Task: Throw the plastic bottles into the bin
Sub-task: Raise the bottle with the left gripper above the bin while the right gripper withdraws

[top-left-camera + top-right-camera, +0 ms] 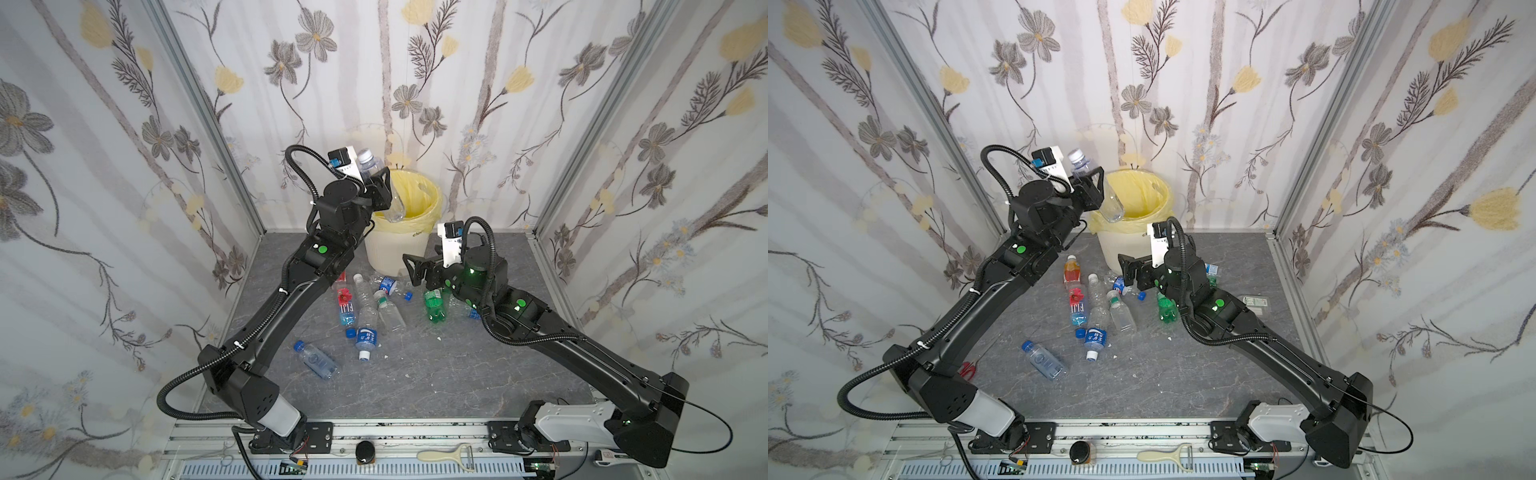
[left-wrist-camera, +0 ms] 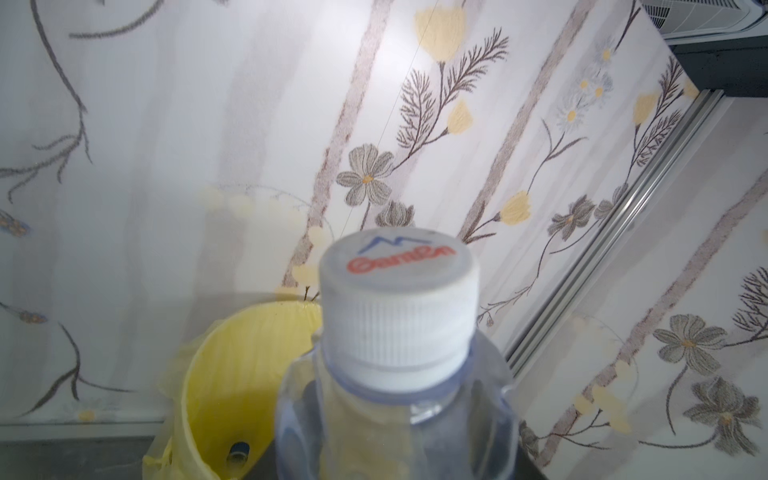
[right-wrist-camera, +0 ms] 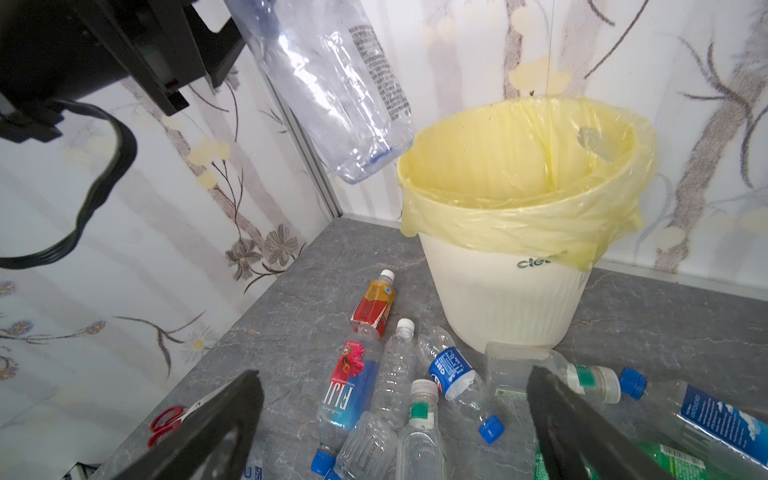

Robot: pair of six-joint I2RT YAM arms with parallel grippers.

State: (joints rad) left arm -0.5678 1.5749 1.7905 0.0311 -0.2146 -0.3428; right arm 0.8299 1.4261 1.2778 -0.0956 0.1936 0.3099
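Gripping a clear bottle, L hand clenched on it, base tilted down by the bin rim. R hand wide open, empty, above loose bottles on table, bin just beyond.

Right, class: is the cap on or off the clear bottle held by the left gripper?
On. The clear bottle has its white ribbed cap seated on the neck, plain in the left wrist view.
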